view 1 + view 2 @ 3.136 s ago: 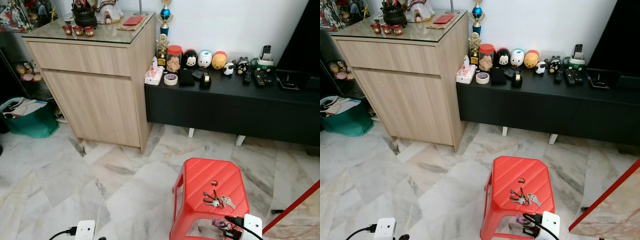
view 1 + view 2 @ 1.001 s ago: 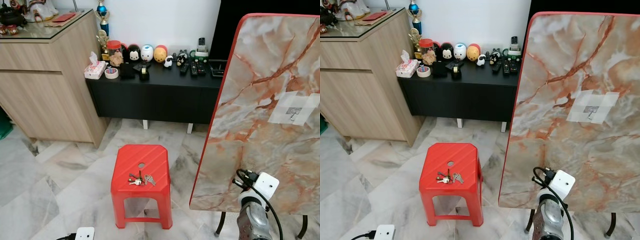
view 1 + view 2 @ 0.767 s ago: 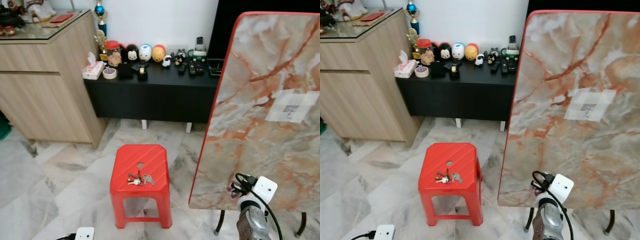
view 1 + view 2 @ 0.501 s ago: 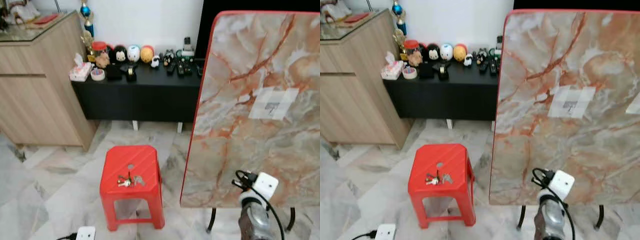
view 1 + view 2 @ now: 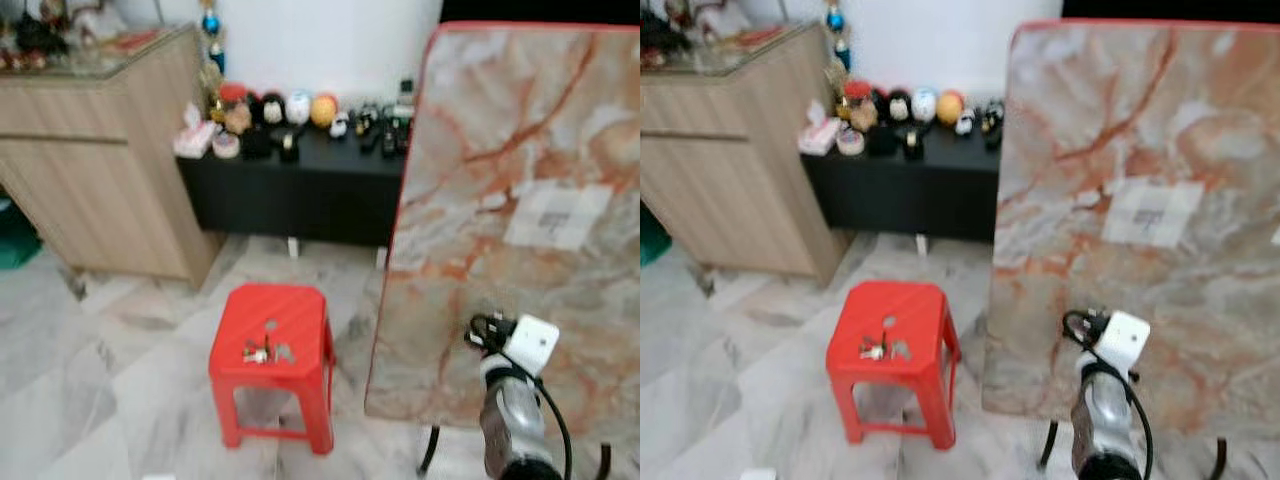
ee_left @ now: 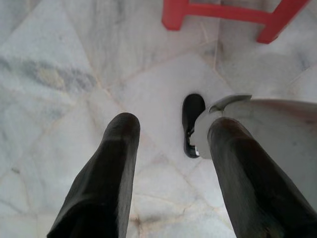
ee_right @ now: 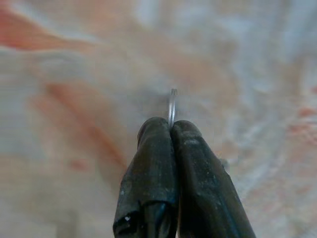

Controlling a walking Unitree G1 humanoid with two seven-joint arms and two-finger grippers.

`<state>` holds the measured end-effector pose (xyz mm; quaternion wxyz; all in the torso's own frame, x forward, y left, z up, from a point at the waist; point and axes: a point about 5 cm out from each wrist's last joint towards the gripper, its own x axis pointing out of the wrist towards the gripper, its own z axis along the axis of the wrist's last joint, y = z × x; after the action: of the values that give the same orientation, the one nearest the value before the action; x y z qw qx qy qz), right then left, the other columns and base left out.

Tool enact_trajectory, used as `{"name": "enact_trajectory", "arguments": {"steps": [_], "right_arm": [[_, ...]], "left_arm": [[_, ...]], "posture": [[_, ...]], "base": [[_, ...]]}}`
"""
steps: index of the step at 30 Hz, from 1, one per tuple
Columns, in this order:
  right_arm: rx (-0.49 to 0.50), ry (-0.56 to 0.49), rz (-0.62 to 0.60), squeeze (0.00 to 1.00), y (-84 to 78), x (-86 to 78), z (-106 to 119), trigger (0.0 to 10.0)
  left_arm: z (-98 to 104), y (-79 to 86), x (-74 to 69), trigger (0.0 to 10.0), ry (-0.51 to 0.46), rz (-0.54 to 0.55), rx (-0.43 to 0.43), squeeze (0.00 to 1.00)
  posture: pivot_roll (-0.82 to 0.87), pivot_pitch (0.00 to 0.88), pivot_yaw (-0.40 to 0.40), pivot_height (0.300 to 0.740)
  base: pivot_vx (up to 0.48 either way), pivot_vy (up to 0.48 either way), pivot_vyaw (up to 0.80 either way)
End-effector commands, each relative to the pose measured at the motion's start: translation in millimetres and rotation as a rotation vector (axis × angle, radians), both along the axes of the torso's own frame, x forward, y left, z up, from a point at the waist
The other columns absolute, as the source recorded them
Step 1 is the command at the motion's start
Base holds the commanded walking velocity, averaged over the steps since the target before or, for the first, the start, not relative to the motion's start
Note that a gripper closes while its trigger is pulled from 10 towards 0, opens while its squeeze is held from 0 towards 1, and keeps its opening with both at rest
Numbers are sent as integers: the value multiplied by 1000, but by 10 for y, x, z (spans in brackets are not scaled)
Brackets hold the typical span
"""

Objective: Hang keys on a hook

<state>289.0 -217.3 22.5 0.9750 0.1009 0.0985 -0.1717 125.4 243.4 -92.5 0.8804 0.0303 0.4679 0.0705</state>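
Marble floor, red stool (image 5: 272,335) bearing keys (image 5: 264,352) (blurred).

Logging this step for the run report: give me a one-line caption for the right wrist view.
Right gripper, jaws shut on a thin metal ring, facing the blurred marble-patterned panel.

Red stool (image 5: 272,342) on marble floor (image 5: 110,400), keys (image 5: 262,352) on its seat
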Motion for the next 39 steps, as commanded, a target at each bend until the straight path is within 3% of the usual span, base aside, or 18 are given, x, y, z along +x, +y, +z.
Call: {"name": "enact_trajectory", "arguments": {"steps": [1,5,10,13,17,20,22,24,31,39], "right_arm": [[-24,-67,14,0,46,88,142,10000],[-65,-119,-95,0,-42,6,250,10000],[-101,-110,-224,0,-205,-156,326,10000],[-89,-123,-275,0,-249,-195,386,10000],[-167,-118,-319,0,-257,-278,550,10000],[-256,-160,-315,0,-244,-287,698,10000],[-412,-190,-292,0,-211,-248,852,10000],[-448,-187,-298,0,-211,-245,876,10000],[-497,-154,-281,0,-154,-241,914,10000],[-565,-142,-327,0,-206,-247,972,10000]], "left_arm": [[11,40,-5,10000,-4,0,8,0],[8,40,-18,10000,-4,4,7,0],[3,38,-31,10000,0,1,8,0],[3,40,-31,10000,2,-1,9,0],[6,39,-20,10000,1,-2,9,0],[10,39,-6,10000,-2,1,9,0],[11,31,8,10000,-3,1,7,0],[12,30,12,10000,-4,1,6,0],[14,40,14,10000,-3,7,5,0],[22,68,16,10000,-3,18,5,0]], "posture": [[5,0,-30,740],[9,0,-37,740],[-4,0,-30,740],[-10,0,-29,740],[-6,0,-34,740],[-8,0,-34,740],[-8,0,-34,740],[-6,0,-35,740],[4,0,-42,740],[10,0,-45,740]], "base": [[0,0,0],[0,0,0],[0,0,0],[0,0,0],[0,0,0],[0,0,0],[0,0,0],[0,0,0],[0,0,0],[0,0,0]]}}
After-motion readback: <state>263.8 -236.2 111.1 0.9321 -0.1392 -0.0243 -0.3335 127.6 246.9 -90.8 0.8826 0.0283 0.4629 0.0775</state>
